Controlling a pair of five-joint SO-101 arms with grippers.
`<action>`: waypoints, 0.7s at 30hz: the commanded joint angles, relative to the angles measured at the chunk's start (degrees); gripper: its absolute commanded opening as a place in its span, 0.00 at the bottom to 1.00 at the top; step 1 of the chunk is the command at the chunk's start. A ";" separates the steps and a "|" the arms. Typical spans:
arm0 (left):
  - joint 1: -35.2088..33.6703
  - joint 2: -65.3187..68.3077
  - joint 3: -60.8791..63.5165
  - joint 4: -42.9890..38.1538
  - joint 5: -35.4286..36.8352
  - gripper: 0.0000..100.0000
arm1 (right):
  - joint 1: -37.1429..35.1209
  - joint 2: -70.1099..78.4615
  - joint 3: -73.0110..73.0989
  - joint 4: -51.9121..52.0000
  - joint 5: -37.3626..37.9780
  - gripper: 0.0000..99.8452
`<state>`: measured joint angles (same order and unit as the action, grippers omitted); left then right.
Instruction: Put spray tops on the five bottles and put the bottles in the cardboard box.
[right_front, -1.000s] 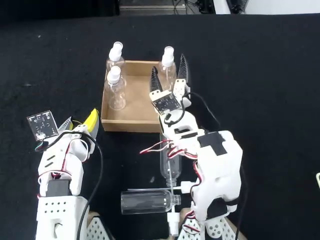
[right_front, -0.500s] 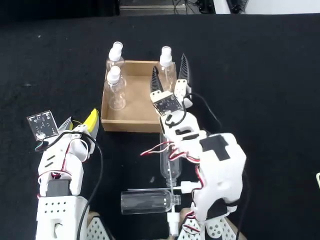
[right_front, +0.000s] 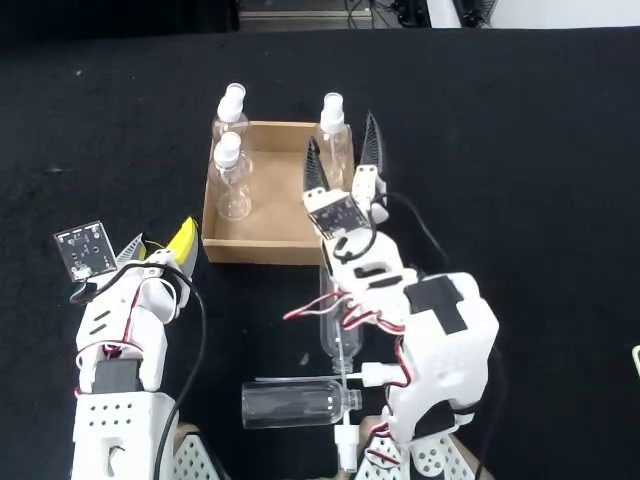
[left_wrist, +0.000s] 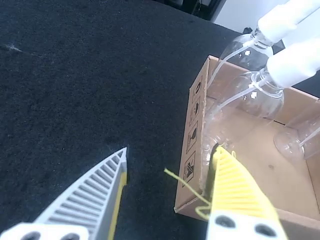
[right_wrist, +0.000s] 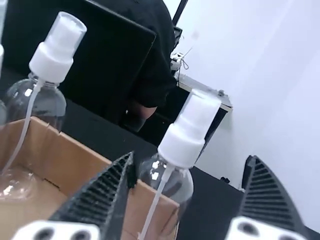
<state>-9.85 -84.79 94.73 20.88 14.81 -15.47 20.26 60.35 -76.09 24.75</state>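
The cardboard box (right_front: 262, 243) holds three clear bottles with white spray tops: two at its left side (right_front: 231, 110) (right_front: 230, 175) and one at its back right corner (right_front: 334, 135). My right gripper (right_front: 342, 130) is open, its black fingers either side of that right bottle (right_wrist: 185, 145) without touching it. My left gripper (right_front: 163, 232) is open and holds nothing, just left of the box's front corner (left_wrist: 197, 130). Two uncapped bottles lie near the arm bases, one crosswise (right_front: 298, 403) and one partly under the right arm (right_front: 338, 335).
Loose white spray tops lie by the lying bottles at the front (right_front: 347, 447) (right_front: 372, 375). The black table (right_front: 520, 150) stretches open to the right of and behind the box. The right arm's body and wires hang over the front middle.
My right gripper has barely moved and is still around the right bottle, which stays standing. The left arm has not moved.
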 joint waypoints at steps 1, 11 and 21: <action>0.48 -1.05 -0.92 -1.23 0.00 0.25 | 1.23 -5.85 3.38 -3.69 -0.26 0.31; 0.48 -1.05 -0.84 -1.23 0.00 0.25 | 1.67 -21.23 12.18 4.40 -0.35 0.31; 0.48 -1.05 -0.84 -1.23 0.00 0.25 | 5.80 -43.82 18.86 33.14 -0.35 0.03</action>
<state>-9.85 -84.79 94.73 20.88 14.81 -13.01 -15.69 79.69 -55.43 24.84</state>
